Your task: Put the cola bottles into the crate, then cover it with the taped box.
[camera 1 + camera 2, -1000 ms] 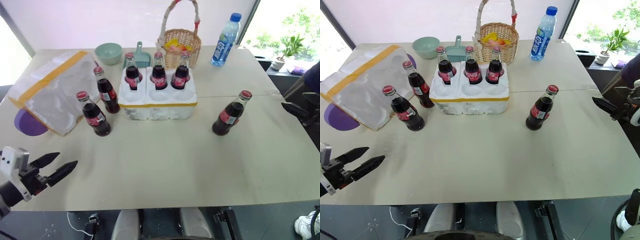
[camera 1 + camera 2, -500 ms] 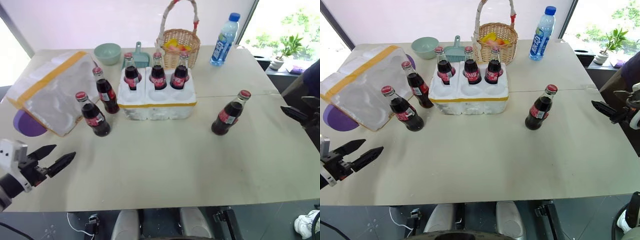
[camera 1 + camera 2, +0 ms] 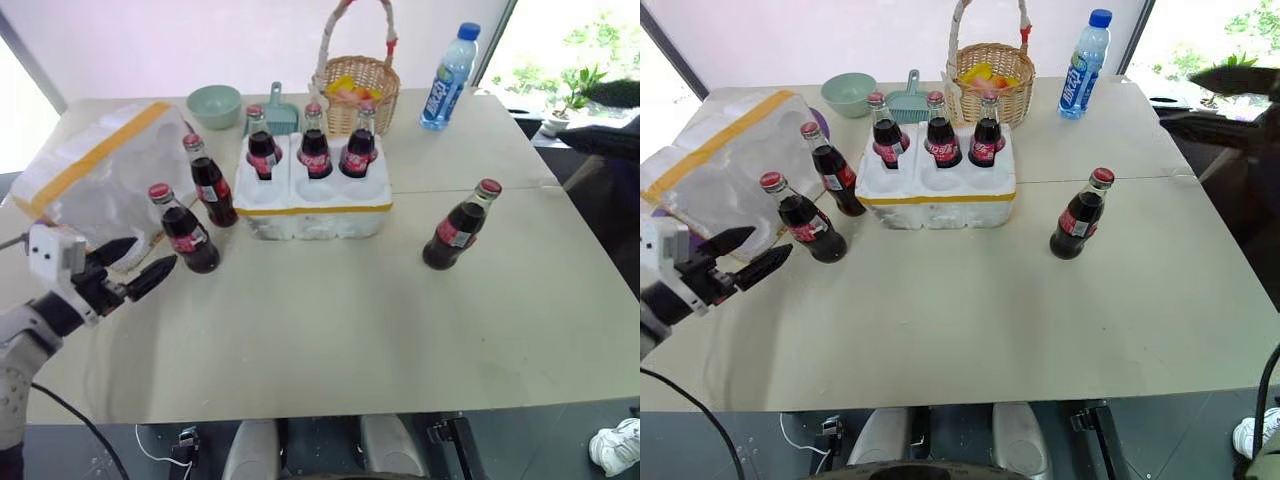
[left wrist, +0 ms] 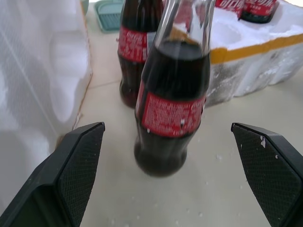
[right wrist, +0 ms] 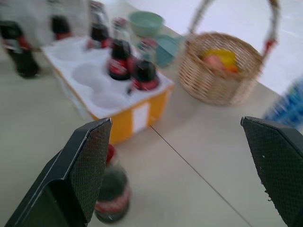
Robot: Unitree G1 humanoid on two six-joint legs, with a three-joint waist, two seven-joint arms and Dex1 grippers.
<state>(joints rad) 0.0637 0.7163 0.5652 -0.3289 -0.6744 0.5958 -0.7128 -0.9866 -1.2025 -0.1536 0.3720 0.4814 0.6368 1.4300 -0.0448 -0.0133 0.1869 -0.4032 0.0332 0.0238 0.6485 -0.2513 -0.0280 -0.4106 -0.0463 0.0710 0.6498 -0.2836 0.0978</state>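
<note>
A: White foam crate [image 3: 313, 195] is noted mid-bench, its back three wells filled and its front three empty. Three cola bottles are noted loose on the bench [image 3: 330, 330]: two just left of the crate, near bottle [image 3: 186, 230] and far bottle [image 3: 210, 182], and a right bottle [image 3: 460, 226] well apart on the other side. The taped box [image 3: 95, 180] is seen tilted at the far left.

B: State of the end effectors?

A: The left end effector [image 3: 138, 268] is held level with its jaws spread wide and empty, the near bottle framed between them in the left wrist view. The right end effector [image 5: 189, 175] is likewise spread and empty, raised above the right bottle.

B: Recommended handling of the step in hand?

A: It is judged that the near bottle is to be taken first. The grip is best placed on the labelled body, square to the bottle, and closed only once the bottle is centred. A straight lift is advised before the bottle is carried to a front well.

B: Obstructions?

A: The far bottle stands close behind and the box just beside the left finger; either could be knocked. A basket [image 3: 359, 92], bowl [image 3: 216, 105], scoop [image 3: 279, 112] and water bottle [image 3: 448, 78] are noted behind the crate, outside the working path.
</note>
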